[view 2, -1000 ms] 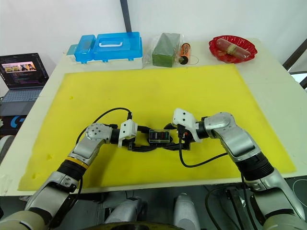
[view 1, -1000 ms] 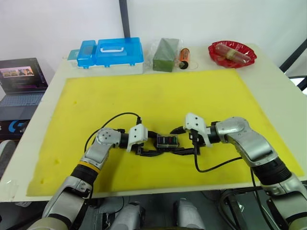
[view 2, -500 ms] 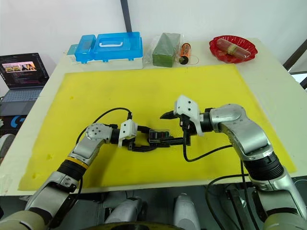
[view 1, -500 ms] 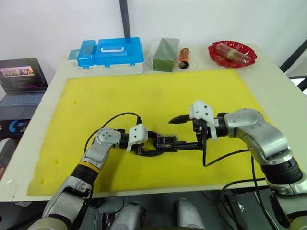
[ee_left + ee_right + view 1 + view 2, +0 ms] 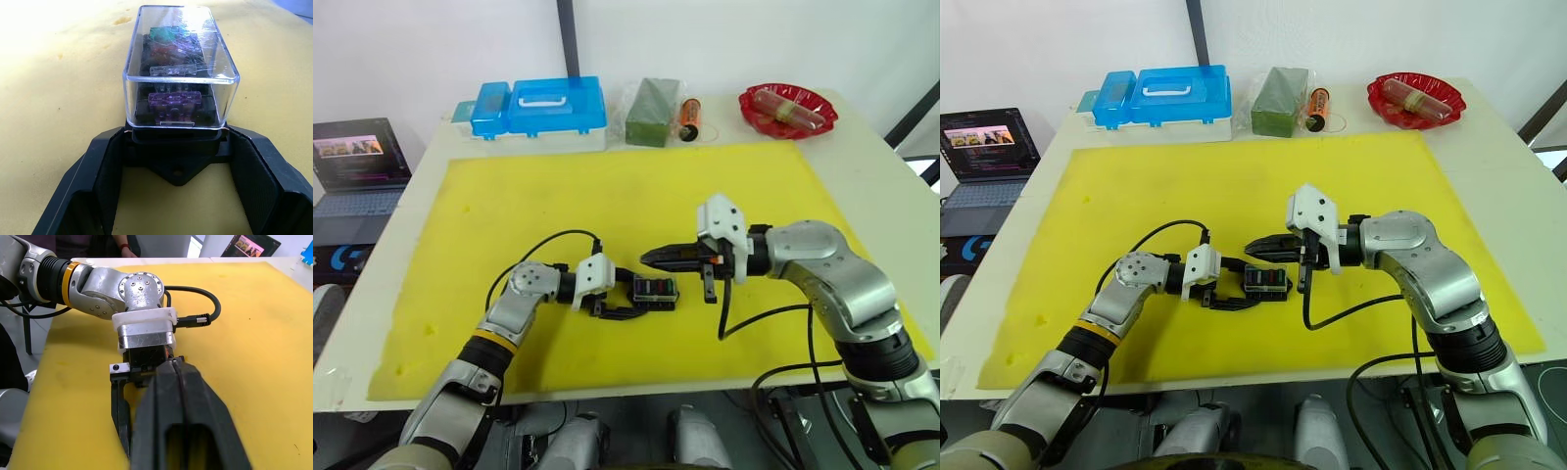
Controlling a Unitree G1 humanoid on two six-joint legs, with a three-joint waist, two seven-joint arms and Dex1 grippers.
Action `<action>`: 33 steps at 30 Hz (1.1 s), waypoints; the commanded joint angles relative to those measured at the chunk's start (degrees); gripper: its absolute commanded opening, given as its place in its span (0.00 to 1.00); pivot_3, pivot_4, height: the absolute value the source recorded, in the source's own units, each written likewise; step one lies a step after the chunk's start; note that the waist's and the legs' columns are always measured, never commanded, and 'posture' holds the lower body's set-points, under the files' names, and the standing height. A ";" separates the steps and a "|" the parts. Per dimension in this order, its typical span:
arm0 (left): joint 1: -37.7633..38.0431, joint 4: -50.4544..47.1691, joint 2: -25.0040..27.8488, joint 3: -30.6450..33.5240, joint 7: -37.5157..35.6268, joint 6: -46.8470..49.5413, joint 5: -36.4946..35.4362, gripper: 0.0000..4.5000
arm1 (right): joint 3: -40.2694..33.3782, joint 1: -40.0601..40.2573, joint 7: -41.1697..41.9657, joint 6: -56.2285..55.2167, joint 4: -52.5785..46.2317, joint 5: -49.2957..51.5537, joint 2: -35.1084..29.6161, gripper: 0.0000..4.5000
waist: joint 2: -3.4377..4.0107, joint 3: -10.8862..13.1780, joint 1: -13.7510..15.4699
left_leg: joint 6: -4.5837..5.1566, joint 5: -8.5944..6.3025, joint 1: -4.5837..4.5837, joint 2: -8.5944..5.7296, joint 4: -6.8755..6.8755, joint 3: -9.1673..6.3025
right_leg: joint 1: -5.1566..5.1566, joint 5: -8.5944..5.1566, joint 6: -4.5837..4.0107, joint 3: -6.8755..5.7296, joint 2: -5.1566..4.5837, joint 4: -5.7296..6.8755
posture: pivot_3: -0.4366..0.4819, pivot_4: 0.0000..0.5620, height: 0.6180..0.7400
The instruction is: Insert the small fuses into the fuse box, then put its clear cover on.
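The fuse box (image 5: pixel 656 289) is a small black block on the yellow mat (image 5: pixel 607 196), near the front middle. The clear cover (image 5: pixel 181 63) sits on top of it. Through the cover I see small fuses in the slots: green (image 5: pixel 168 34), red (image 5: pixel 164 49), pale (image 5: pixel 176 70) and purple (image 5: pixel 174 99). My left gripper (image 5: pixel 641 296) is shut on the box's black base, one finger on each side. My right gripper (image 5: pixel 648 258) hovers just above and behind the box, fingers pressed together with nothing between them, pointing toward my left wrist.
Along the table's far edge stand a blue plastic case (image 5: pixel 540 106), a green block (image 5: pixel 653 113), an orange cylinder (image 5: pixel 689 117) and a red dish (image 5: pixel 787 108). A laptop (image 5: pixel 357 166) sits off the table to the left. Black cables loop from both wrists.
My right gripper was open astride the box a second ago. It has drawn back, lifted off the mat and shut. The left gripper and box have stayed put.
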 commanded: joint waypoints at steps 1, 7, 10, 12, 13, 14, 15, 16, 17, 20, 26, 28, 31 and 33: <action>1.40 1.73 1.38 -0.18 0.41 0.83 1.93 0.62 | 0.13 -0.26 -0.19 -1.72 -0.43 -0.25 0.31 0.01 | 0.00 0.00 0.00 | 0.00 0.00 0.00 0.00 0.00 0.00 | 0.00 0.00 0.00 0.00 0.00 0.00 | 0.48 0.27 1.00; 1.82 1.10 1.08 -0.32 0.63 1.17 1.80 0.62 | 6.11 2.41 0.70 -5.55 11.78 -6.30 1.14 0.01 | -0.05 -0.04 -0.09 | 0.00 0.00 0.00 0.00 0.00 0.00 | 0.00 0.00 0.00 0.00 0.00 0.00 | 0.48 0.27 1.00; 2.77 -0.07 0.74 -0.71 0.90 1.75 1.72 0.62 | 10.48 3.11 3.01 -9.44 24.62 -11.01 1.82 0.01 | -0.01 -0.22 -0.30 | 0.00 0.00 0.06 -0.01 -0.02 0.02 | 0.03 0.00 0.00 0.01 0.00 0.01 | 0.48 0.27 1.00; 3.33 -0.95 0.74 -0.88 1.07 2.16 1.72 0.62 | 12.33 3.74 5.55 -11.78 28.47 -12.60 1.31 0.01 | -0.07 -0.56 -0.57 | 0.00 0.00 0.25 0.01 -0.07 0.03 | 0.20 0.00 0.00 0.01 0.01 -0.01 | 0.48 0.27 1.00; 3.51 -1.25 0.78 -0.84 1.17 2.37 1.71 0.62 | 13.01 4.22 6.67 -11.96 28.46 -12.64 0.91 0.01 | -0.11 -0.72 -0.64 | 0.00 0.00 0.37 0.02 -0.12 0.01 | 0.33 0.00 0.00 0.00 0.02 -0.04 | 0.48 0.27 1.00; 3.65 -1.50 0.87 -0.73 1.27 2.57 1.69 0.62 | 13.44 4.65 7.42 -12.15 27.83 -12.51 0.70 0.01 | -0.11 -0.78 -0.65 | 0.00 0.00 0.43 0.02 -0.16 -0.06 | 0.45 0.00 0.00 -0.06 0.03 -0.13 | 0.48 0.27 1.00; 3.87 -1.85 1.08 -0.58 1.37 2.76 1.66 0.62 | 13.51 5.04 7.64 -12.04 26.60 -12.20 0.70 0.01 | -0.09 -0.79 -0.69 | 0.02 -0.01 0.54 0.02 -0.16 -0.15 | 0.64 0.00 0.00 -0.11 0.03 -0.22 | 0.48 0.27 1.00; 4.04 -2.05 1.34 -0.40 1.45 2.89 1.66 0.62 | 13.33 5.29 7.59 -11.43 25.07 -11.51 0.94 0.01 | -0.05 -0.82 -0.75 | 0.05 -0.04 0.76 0.03 -0.26 -0.20 | 0.92 0.00 0.00 -0.15 0.05 -0.43 | 0.48 0.27 1.00; 4.17 -2.16 1.58 -0.25 1.47 2.96 1.69 0.62 | 13.11 5.43 7.40 -11.11 23.96 -11.04 1.26 0.01 | -0.04 -0.93 -0.86 | 0.07 -0.05 0.92 0.05 -0.35 -0.24 | 1.14 -0.01 0.00 -0.18 0.07 -0.63 | 0.48 0.27 1.00; 4.74 -2.79 2.22 0.06 1.53 3.22 1.70 0.62 | 12.45 5.62 6.67 -10.88 21.61 -10.24 2.13 0.01 | -0.03 -0.99 -1.14 | 0.07 -0.15 0.97 0.06 -0.40 -0.34 | 1.18 -0.01 0.00 -0.19 0.09 -0.71 | 0.48 0.27 1.00; 5.33 -3.66 2.94 0.32 1.79 3.82 1.52 0.62 | 7.71 3.17 2.60 -12.14 17.95 -8.31 5.05 0.01 | -0.03 -0.97 -1.36 | 0.04 -0.18 0.97 0.09 -0.41 -0.44 | 1.11 -0.01 0.00 -0.15 0.16 -0.72 | 0.48 0.27 1.00; 5.28 -3.56 3.07 0.63 2.18 3.55 1.55 0.62 | 4.81 2.59 0.78 -10.71 15.26 -6.67 5.27 0.01 | -0.03 -0.93 -1.25 | 0.03 -0.19 0.92 0.09 -0.41 -0.45 | 1.05 -0.01 0.00 -0.14 0.16 -0.72 | 0.48 0.27 1.00; 4.95 -3.31 3.02 1.60 3.09 3.64 1.05 0.62 | -0.56 2.58 -0.59 -6.69 9.66 -2.77 3.26 0.01 | -0.02 -0.80 -1.10 | 0.03 -0.19 0.84 0.06 -0.37 -0.44 | 0.99 0.00 0.00 -0.14 0.15 -0.71 | 0.48 0.27 1.00; 4.68 -3.16 2.91 2.20 3.54 3.84 0.56 0.62 | -4.23 3.29 -1.19 -4.70 6.61 -0.82 1.08 0.06 | 0.02 -0.72 -1.00 | 0.03 -0.19 0.78 0.04 -0.34 -0.45 | 0.95 0.00 0.00 -0.14 0.13 -0.72 | 0.48 0.27 1.00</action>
